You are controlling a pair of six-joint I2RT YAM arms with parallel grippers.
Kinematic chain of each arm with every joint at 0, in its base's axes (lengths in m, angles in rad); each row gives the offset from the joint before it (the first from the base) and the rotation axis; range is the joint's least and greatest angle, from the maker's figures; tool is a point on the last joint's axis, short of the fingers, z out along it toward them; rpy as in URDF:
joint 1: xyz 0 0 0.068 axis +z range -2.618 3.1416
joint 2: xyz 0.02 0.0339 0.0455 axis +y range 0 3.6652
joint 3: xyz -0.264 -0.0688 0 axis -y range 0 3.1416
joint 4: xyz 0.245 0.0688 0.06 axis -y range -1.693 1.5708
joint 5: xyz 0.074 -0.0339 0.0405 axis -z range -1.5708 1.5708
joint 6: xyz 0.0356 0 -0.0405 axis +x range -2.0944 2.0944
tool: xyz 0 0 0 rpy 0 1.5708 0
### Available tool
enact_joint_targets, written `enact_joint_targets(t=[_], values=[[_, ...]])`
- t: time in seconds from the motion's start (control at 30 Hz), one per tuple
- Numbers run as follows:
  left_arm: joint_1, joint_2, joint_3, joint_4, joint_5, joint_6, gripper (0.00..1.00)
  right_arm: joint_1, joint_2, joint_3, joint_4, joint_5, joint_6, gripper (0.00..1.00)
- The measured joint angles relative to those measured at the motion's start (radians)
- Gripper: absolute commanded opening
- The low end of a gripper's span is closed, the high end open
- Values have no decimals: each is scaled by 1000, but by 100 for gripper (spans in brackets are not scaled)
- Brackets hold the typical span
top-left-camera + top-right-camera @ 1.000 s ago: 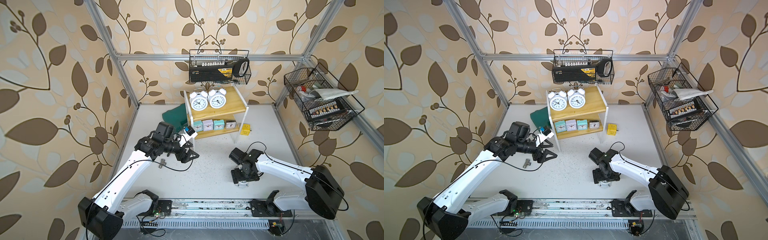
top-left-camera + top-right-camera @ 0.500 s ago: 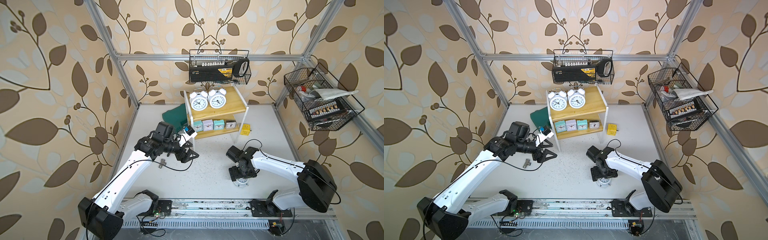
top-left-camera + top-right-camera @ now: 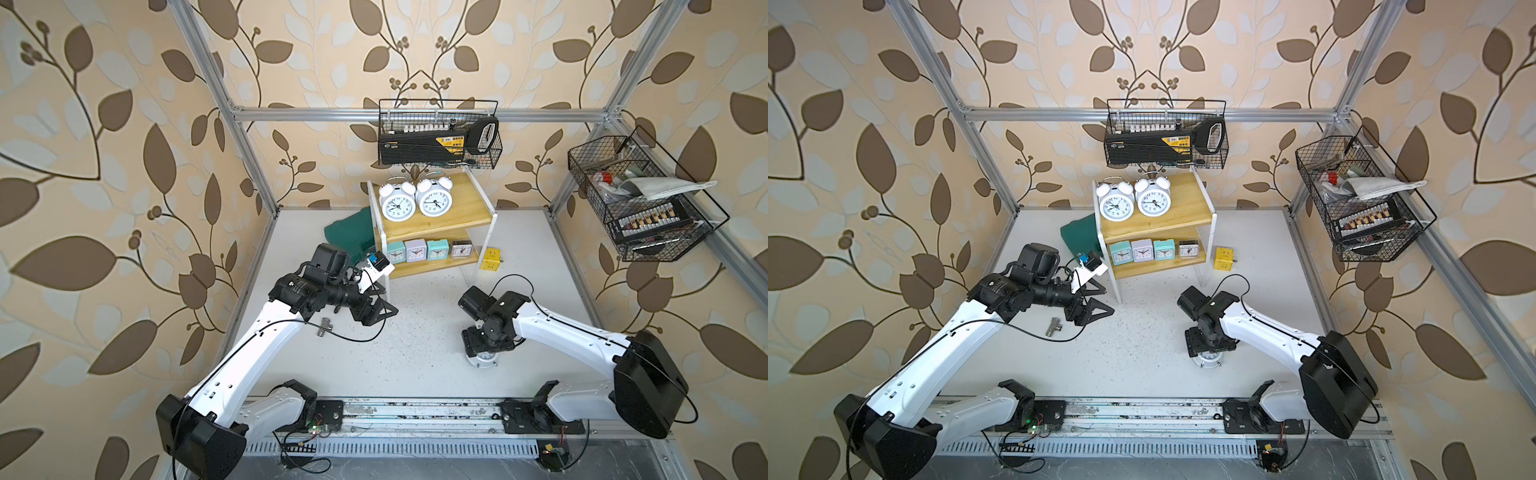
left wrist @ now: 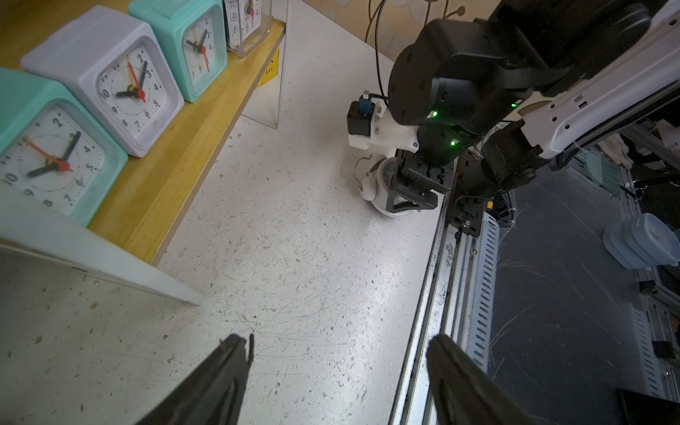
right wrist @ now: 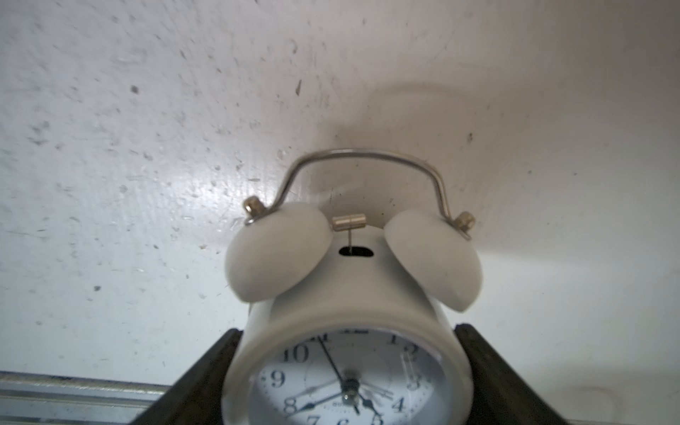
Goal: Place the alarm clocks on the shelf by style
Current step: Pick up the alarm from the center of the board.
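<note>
While left pincer (image 4: pixel 338 340) stays put, right pincer (image 5: pixel 347 331) now clamps twin-bell clock (image 5: pixel 349 290).

Hour numerals only — on twin-bell clock (image 5: pixel 346 382) and square clocks (image 4: pixel 128 88).

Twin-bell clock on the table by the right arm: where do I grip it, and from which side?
Take the twin-bell clock by its round drum, fingers on the sides below the bells, coming straight down over the dial. It seems to lie on its back, so bells and wire handle stay clear. The right gripper straddles it that way.
</note>
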Motion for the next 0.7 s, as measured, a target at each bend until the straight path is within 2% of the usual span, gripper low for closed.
enact_joint_targets(t=[0.3, 0.5, 0.7], values=[[0, 0, -2, 1, -1, 0, 80, -31, -225, 123, 38, 82, -64, 63], [0, 0, -7, 2, -2, 0, 80, -34, -346, 191, 134, 135, -124, 72], [0, 6, -8, 2, -2, 0, 80, -34, -413, 259, 270, 176, -184, 68]])
